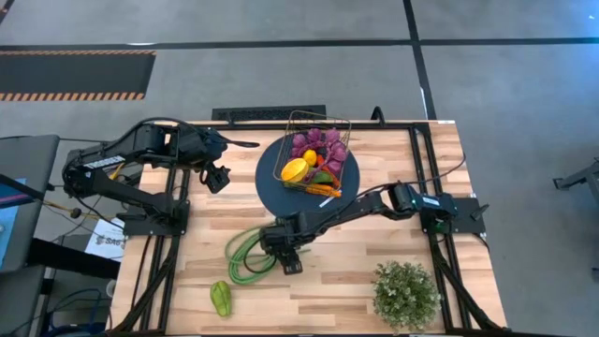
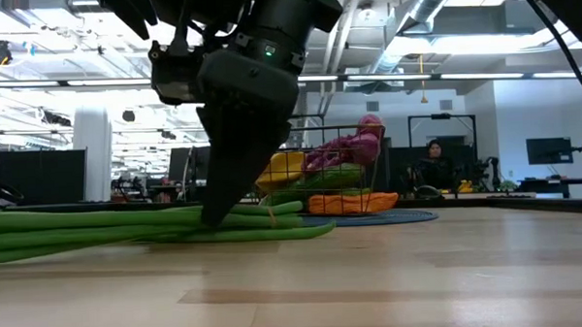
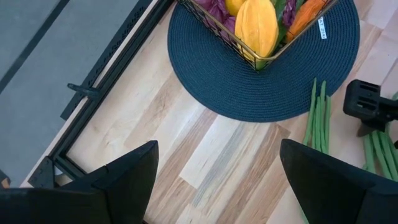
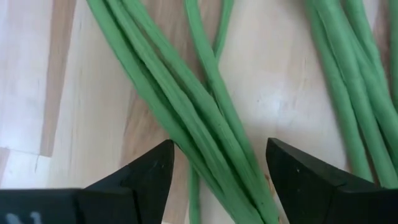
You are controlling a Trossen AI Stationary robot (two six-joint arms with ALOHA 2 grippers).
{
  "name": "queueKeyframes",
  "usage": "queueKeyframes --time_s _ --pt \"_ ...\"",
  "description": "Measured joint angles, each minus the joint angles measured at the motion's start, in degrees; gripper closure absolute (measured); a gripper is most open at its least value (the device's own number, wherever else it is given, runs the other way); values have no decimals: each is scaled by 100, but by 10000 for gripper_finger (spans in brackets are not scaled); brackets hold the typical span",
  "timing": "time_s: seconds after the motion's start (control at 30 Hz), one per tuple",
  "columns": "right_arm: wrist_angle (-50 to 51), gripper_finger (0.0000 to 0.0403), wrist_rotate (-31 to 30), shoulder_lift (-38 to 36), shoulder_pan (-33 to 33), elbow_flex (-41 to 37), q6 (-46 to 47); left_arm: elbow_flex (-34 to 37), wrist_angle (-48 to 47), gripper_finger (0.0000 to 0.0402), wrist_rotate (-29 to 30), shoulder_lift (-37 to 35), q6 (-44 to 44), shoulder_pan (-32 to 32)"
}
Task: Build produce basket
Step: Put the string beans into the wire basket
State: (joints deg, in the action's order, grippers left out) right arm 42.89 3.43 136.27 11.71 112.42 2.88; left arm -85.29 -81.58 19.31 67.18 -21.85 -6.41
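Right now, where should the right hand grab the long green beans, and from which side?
Grip the long green beans where the strands run bundled together, coming straight down from above. They lie flat on the wooden table, and the open right hand already straddles that bundle.

A pale wood-plank table (image 1: 374,281) stands on a grey floor (image 1: 234,84) crossed by dark lines, with a black-and-orange hazard stripe (image 1: 75,95) at one side. Beyond it, an open workspace shows exposed ceiling ducts (image 2: 431,13), bright strip lights (image 2: 55,84), dark monitors (image 2: 548,151) and a seated person (image 2: 435,168).
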Motion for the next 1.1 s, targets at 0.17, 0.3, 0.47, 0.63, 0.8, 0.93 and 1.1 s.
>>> queueKeyframes --time_s 0.17,0.3,0.47,0.63,0.8,0.93,1.1 --pt "-2 147 -98 0 3 -28 33 1 0 79 -2 0 4 0" --pt "-15 164 -113 0 19 -28 30 -1 0 79 -2 0 5 -1" --pt "-11 186 -113 0 21 -28 28 -1 0 79 -4 0 7 1" --pt "-2 250 -111 0 21 -28 150 0 0 79 -7 0 9 -1" --pt "10 372 -21 -13 32 -21 162 0 0 79 -7 1 10 0" --pt "120 381 17 -15 41 38 492 -1 0 79 -7 0 11 1" --pt "744 395 -133 -15 48 428 724 -1 0 79 -7 0 9 0"
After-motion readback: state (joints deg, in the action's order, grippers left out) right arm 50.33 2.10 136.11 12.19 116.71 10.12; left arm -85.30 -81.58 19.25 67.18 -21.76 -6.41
